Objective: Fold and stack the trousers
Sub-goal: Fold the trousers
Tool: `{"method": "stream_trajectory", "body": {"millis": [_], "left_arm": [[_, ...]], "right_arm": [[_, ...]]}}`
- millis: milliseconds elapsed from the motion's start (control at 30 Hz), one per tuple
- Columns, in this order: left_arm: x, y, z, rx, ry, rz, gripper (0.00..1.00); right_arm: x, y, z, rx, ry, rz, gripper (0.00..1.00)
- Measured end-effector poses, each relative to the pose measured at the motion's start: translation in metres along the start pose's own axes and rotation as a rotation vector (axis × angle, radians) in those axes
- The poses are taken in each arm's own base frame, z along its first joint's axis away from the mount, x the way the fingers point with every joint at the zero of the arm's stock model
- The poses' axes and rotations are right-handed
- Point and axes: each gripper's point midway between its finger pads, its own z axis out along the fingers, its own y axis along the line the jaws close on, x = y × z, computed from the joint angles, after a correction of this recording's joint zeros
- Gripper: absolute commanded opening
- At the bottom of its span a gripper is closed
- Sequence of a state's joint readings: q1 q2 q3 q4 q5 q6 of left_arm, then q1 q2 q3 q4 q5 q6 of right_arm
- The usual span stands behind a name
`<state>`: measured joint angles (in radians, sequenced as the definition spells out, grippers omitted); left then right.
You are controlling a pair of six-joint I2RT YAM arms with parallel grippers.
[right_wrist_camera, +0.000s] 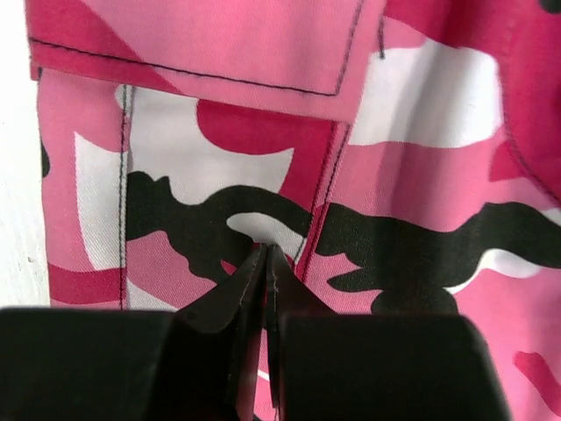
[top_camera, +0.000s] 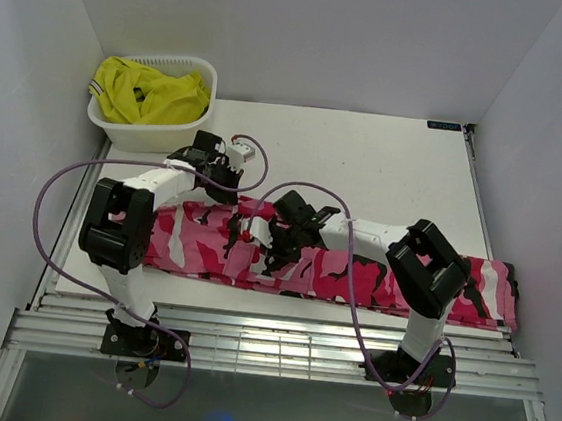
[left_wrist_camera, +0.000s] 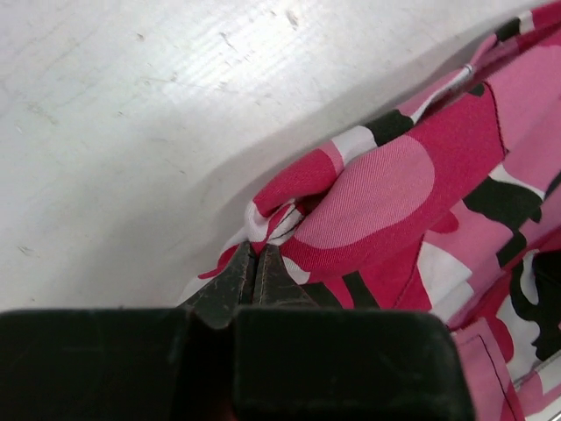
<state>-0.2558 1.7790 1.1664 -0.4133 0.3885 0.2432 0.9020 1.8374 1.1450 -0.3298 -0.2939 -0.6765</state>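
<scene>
At trousers (top_camera: 206,253) far edge | left gripper (left_wrist_camera: 254,259) pinching cloth | right gripper (right_wrist_camera: 266,259) pinching mid-panel

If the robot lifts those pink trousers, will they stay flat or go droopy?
Probably droopy: the trousers bunch into soft folds where the left pincer pinches them. They look thin and light, lying flat on the table. Being long, the loose ends would likely hang and drag.

Trousers (left_wrist_camera: 377,193) of matt woven cloth

White table (top_camera: 386,171), camouflage trousers (top_camera: 192,246), white basket (top_camera: 148,138)
</scene>
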Motion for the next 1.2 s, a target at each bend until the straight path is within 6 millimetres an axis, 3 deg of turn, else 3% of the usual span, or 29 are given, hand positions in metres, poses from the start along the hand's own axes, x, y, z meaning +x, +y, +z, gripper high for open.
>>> {"method": "stream_trajectory", "body": {"millis": [333, 467, 500, 633, 667, 767, 867, 933, 1000, 1033, 1067, 1133, 1200], "left_arm": [[-0.022, 0.040, 0.031, -0.005, 0.034, -0.083, 0.00], [-0.033, 0.051, 0.045, 0.021, 0.055, -0.111, 0.28], [-0.037, 0.055, 0.047, 0.019, 0.054, -0.113, 0.41], [-0.071, 0.089, 0.036, -0.046, -0.031, -0.105, 0.53], [-0.077, 0.101, 0.026, -0.067, -0.058, -0.110, 0.59], [-0.078, 0.123, -0.009, -0.099, -0.090, -0.143, 0.62], [-0.058, 0.132, -0.060, -0.124, -0.104, -0.208, 0.68], [-0.036, 0.139, -0.102, -0.147, -0.117, -0.274, 0.69], [-0.012, 0.148, -0.147, -0.186, -0.141, -0.341, 0.70], [0.004, 0.154, -0.167, -0.211, -0.153, -0.377, 0.70], [0.022, 0.157, -0.185, -0.236, -0.159, -0.413, 0.70], [0.061, 0.159, -0.213, -0.271, -0.153, -0.498, 0.70], [0.097, 0.151, -0.227, -0.275, -0.137, -0.581, 0.70]], "right_arm": [[-0.006, 0.019, 0.004, 0.011, 0.020, -0.165, 0.08], [-0.009, 0.017, 0.006, 0.017, 0.025, -0.189, 0.08], [-0.009, 0.016, 0.007, 0.020, 0.027, -0.189, 0.08], [-0.009, 0.014, 0.006, 0.021, 0.041, -0.182, 0.08], [-0.010, 0.014, 0.006, 0.021, 0.044, -0.175, 0.09], [-0.008, 0.009, 0.005, 0.017, 0.066, -0.127, 0.09], [-0.003, 0.000, 0.003, 0.005, 0.088, -0.064, 0.09], [0.002, -0.008, 0.001, -0.007, 0.096, -0.013, 0.11], [0.007, -0.015, -0.004, -0.015, 0.097, 0.032, 0.23], [0.012, -0.017, -0.007, -0.020, 0.100, 0.054, 0.37], [0.017, -0.018, -0.011, -0.027, 0.105, 0.081, 0.43], [0.021, -0.021, -0.021, -0.039, 0.112, 0.119, 0.58], [0.017, -0.027, -0.031, -0.037, 0.103, 0.139, 0.63]]}}
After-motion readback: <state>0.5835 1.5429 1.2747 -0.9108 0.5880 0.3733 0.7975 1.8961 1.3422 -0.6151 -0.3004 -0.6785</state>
